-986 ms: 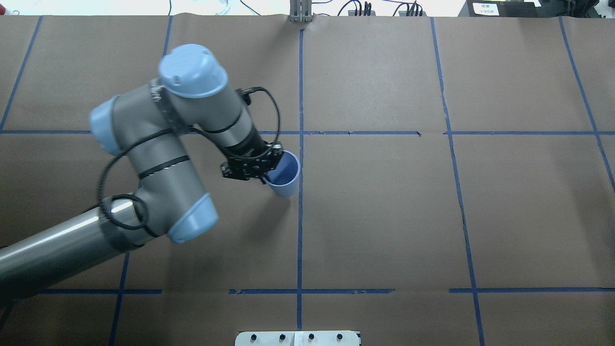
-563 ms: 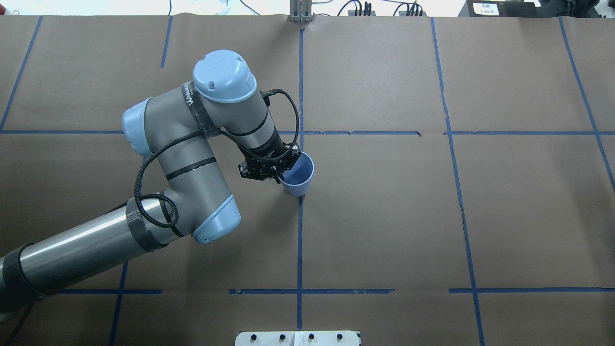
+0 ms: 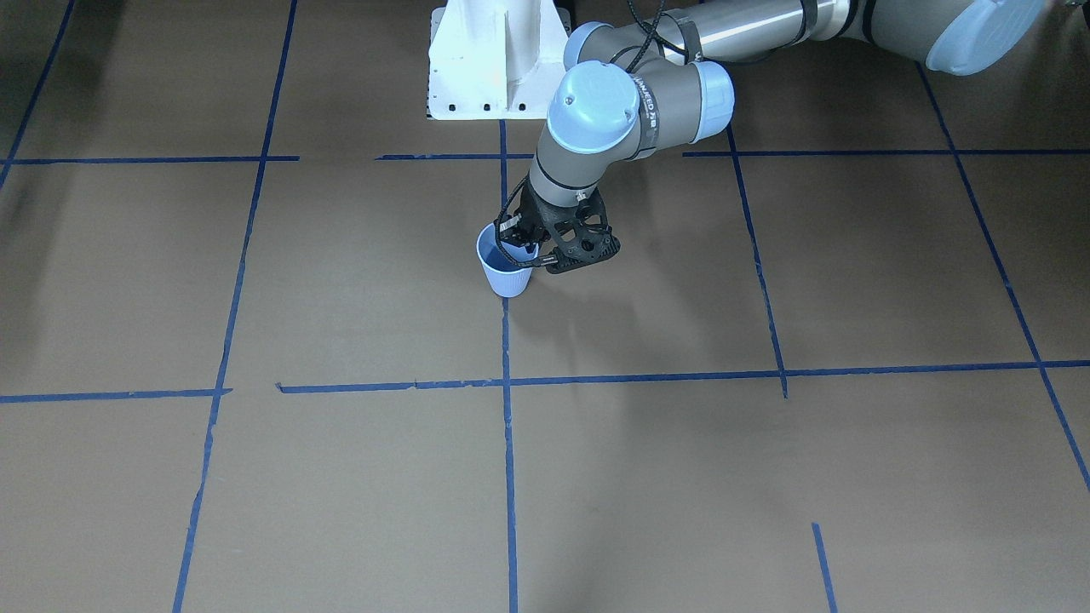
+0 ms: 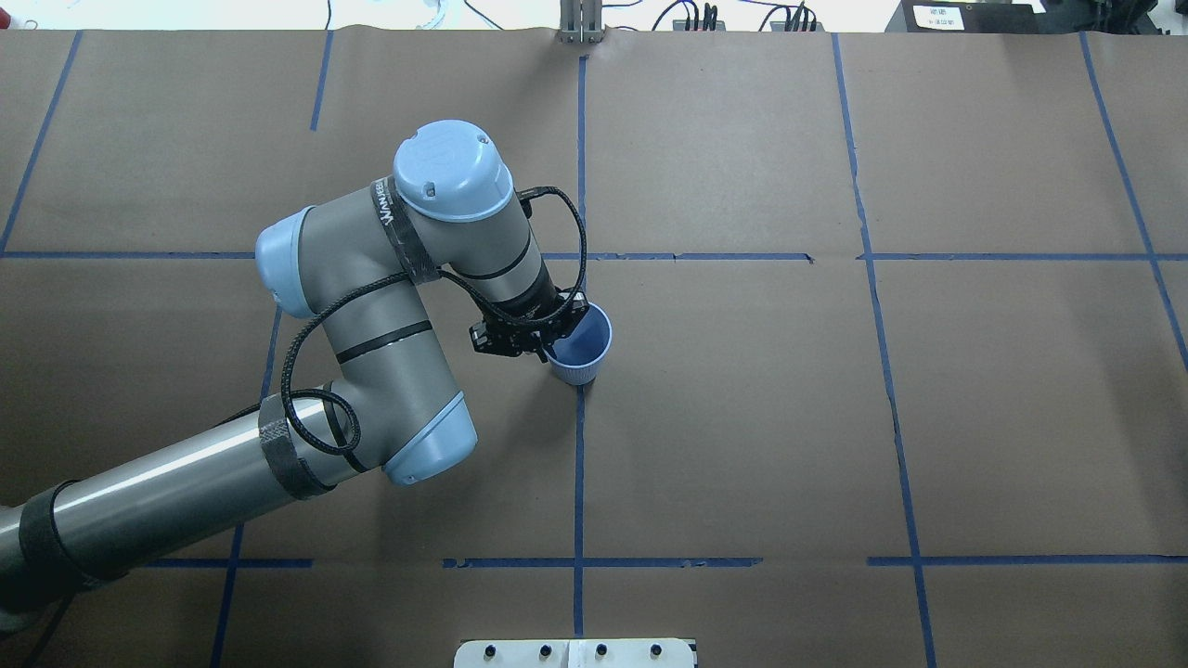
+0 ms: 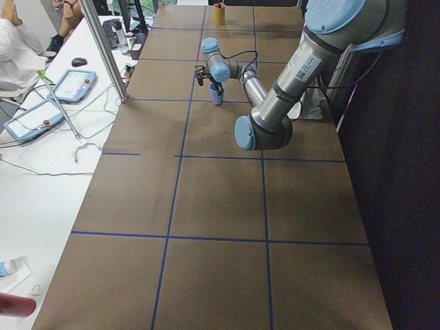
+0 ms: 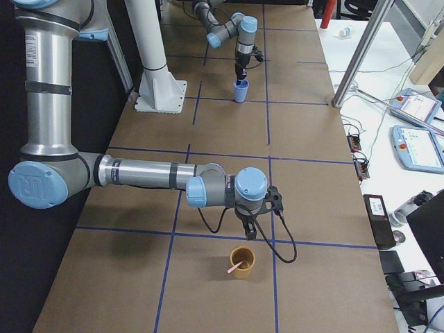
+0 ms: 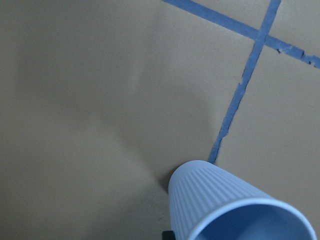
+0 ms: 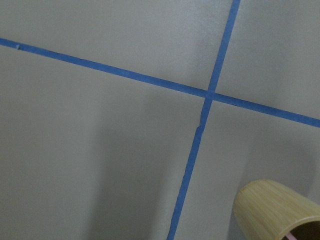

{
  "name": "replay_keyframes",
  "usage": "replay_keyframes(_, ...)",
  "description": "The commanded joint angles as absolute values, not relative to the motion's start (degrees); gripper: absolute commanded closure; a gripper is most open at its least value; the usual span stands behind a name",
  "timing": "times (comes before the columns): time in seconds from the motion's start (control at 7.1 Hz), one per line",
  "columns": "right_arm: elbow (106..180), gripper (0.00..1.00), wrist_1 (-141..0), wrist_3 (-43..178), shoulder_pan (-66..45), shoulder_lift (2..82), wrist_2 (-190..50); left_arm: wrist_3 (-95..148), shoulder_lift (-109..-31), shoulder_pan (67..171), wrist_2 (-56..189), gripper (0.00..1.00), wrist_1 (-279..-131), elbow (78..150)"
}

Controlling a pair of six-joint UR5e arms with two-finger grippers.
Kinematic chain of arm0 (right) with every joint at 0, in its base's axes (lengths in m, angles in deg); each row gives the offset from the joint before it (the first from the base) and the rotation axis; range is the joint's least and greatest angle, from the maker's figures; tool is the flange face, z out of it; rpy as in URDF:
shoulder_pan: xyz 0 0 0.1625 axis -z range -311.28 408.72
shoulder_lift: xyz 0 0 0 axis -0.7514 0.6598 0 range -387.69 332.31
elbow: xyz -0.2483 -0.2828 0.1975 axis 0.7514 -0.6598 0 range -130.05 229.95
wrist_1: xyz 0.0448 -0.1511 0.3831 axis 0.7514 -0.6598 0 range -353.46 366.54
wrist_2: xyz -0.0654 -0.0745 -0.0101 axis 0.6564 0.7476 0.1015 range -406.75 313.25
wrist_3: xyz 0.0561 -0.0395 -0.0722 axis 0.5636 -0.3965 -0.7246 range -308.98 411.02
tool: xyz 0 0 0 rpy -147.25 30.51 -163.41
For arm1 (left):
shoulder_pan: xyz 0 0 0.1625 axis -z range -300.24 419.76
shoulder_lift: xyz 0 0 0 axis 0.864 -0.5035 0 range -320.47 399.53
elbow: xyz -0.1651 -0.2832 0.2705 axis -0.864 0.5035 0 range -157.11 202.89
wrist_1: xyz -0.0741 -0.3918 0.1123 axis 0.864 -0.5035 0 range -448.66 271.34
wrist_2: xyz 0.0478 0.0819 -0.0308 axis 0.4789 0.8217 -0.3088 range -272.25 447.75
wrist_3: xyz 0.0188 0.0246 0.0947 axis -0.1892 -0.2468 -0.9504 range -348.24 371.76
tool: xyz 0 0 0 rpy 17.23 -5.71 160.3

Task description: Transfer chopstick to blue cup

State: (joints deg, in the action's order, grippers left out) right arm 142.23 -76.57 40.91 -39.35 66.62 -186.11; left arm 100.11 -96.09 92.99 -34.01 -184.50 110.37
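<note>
**Left jaws closed on blue cup rim; chopstick lodged in tan cup**

Jaws, left: closed narrowly on the wall of the blue cup at its rim, on the side nearest the arm. One finger is set inside the mouth and the other outside.

Jaws, right: holding nothing; whether open or closed cannot be told, since the right gripper is shown only small in the right-side view.

Left gripper: angled down from the wrist onto the cup's rim, as is also seen from across the table.

Blue cup: light blue with a ribbed wall. It is seen upright with its base at the central tape line, near the middle of the table. Its mouth is open and nothing is seen inside but the finger. It is also recorded from the front, from the left end and by the left wrist camera.

Chopstick: pale pink and thin. It is leaned inside the tan cup, with one end projecting over the rim. It is kept well apart from the blue cup, at the table's end on the robot's right.

Tan cup: wood-toned and upright, placed just beside a crossing of tape lines. Its wall is seen at the lower right of the right wrist view.

Right gripper: pointed downward, near the tan cup and clear of it.
</note>
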Motion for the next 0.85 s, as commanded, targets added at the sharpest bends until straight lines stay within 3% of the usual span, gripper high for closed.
replay_keyframes(0.0,142.1,0.00,-76.5,40.9,-39.4,66.6,-186.1,100.1,-96.1,92.6,-34.0,0.92,-185.2,110.3)
replay_keyframes(0.14,142.1,0.00,-76.5,40.9,-39.3,66.6,-186.1,100.1,-95.9,92.1,-34.0,0.84,-185.9,110.3)
replay_keyframes(0.28,142.0,0.00,-76.5,40.9,-39.3,66.6,-186.0,100.0,-95.6,91.8,-33.8,0.41,-186.6,110.4)
replay_keyframes(0.42,142.0,0.00,-76.5,40.9,-39.3,66.7,-186.0,100.0,-95.6,91.8,-33.9,0.22,-188.1,110.4)
replay_keyframes(0.7,142.0,0.00,-76.6,40.8,-39.2,66.7,-186.1,100.4,-93.0,95.2,-34.0,0.16,-189.6,119.6)
